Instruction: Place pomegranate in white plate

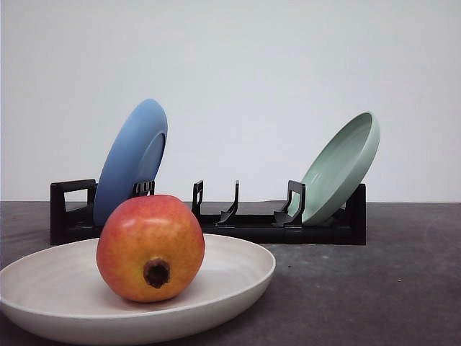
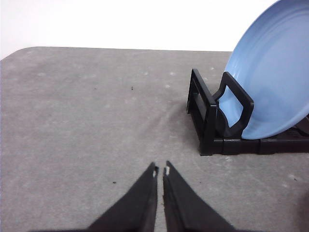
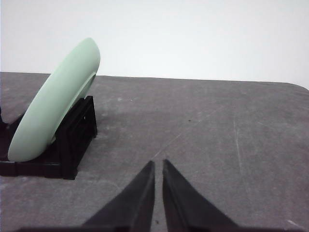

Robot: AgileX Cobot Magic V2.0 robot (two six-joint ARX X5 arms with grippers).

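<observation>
Pomegranate (image 1: 150,247) sits in your white plate (image 1: 238,277) near the counter's (image 1: 389,288) front edge, its dark calyx nub facing the front camera. Behind it you have a black dish rack (image 1: 252,225) with a blue plate (image 1: 132,160) leaning at its left end and a mint-green plate (image 1: 342,167) at its right end. Your left hand (image 2: 161,171) has its fingers pressed together above bare counter near the rack's blue-plate end. Your right hand (image 3: 158,164) is likewise pressed together, empty, near the green plate's end.

pomegranate (image 1: 150,247): glossy, smooth | white plate (image 1: 238,277): matte | rack (image 1: 317,232): black, perhaps plastic
</observation>
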